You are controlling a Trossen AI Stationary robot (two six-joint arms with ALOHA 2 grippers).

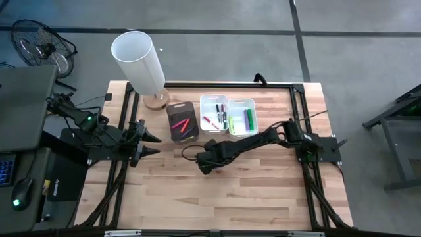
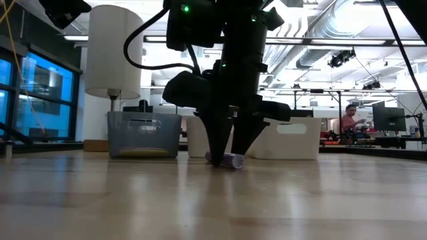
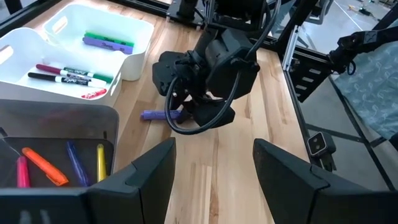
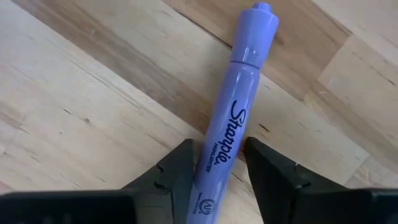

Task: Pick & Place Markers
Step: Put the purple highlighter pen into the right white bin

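Reaching across the wooden table (image 1: 263,191) from its 3 o'clock side, the right arm holds the right gripper (image 4: 216,163) low over a purple marker (image 4: 235,127) that lies flat on the boards near the centre. The two dark fingers (image 4: 171,171) stand on either side of the marker's barrel, close against it, with the capped end sticking out ahead of them; whether they are pressing it cannot be told. The marker rests on the table in the low view, between the fingertips.

At 12 o'clock from the right gripper stand three small bins in a row. The dark bin (image 1: 182,121) holds red and orange markers. The middle white bin (image 1: 214,113) holds red, black and dark-capped markers. The far white bin (image 1: 241,117), toward 3 o'clock, holds a green marker (image 3: 107,36) and another purple one.

The left gripper (image 1: 150,143) waits at the 9 o'clock side of the table, its fingers partly open and holding nothing, pointed toward the dark bin and the right arm.

A white cylindrical lamp (image 1: 137,61) on a wooden base stands at 11 o'clock. Beyond the table, in the low view, a person (image 2: 347,121) sits at a desk.
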